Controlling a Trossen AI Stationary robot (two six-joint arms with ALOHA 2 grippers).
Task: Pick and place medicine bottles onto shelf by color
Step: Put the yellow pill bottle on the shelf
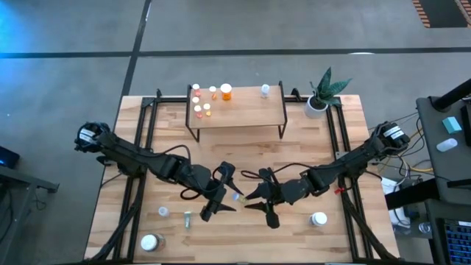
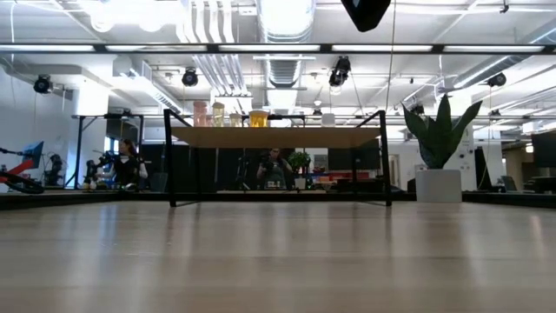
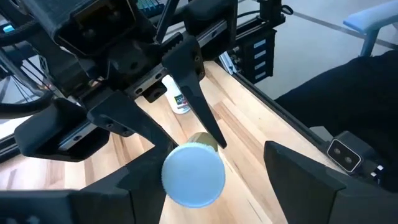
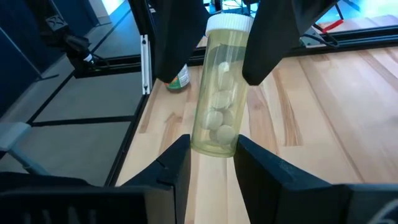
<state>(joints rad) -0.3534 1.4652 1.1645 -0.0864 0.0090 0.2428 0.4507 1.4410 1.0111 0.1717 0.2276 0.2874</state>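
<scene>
A clear vial of white pills with a white cap (image 4: 221, 93) hangs above the middle of the table (image 1: 237, 197). My right gripper (image 4: 212, 155) is shut on its bottom end. My left gripper (image 3: 208, 171) is open at the cap end; the cap (image 3: 193, 174) faces it, and its fingers (image 4: 177, 43) stand on either side of the vial's upper part. I cannot tell whether they touch it. The shelf (image 1: 235, 110) stands at the far edge on black legs, with several bottles (image 1: 200, 101), an orange one (image 1: 226, 92) and a clear one (image 1: 265, 91) on top. My right gripper pinches the vial's bottom end (image 4: 214, 140) between its two fingers. The fingers come nearly level from the table's right side. The vial sticks out beyond them toward the left arm, cap end away, lifted clear of the table.
Loose bottles stand on the table at the near left (image 1: 151, 241), (image 1: 163, 212), (image 1: 187, 218) and near right (image 1: 318, 218). A white bottle with a green label (image 3: 180, 99) stands behind the right gripper. A potted plant (image 1: 320, 96) stands at the far right beside the shelf.
</scene>
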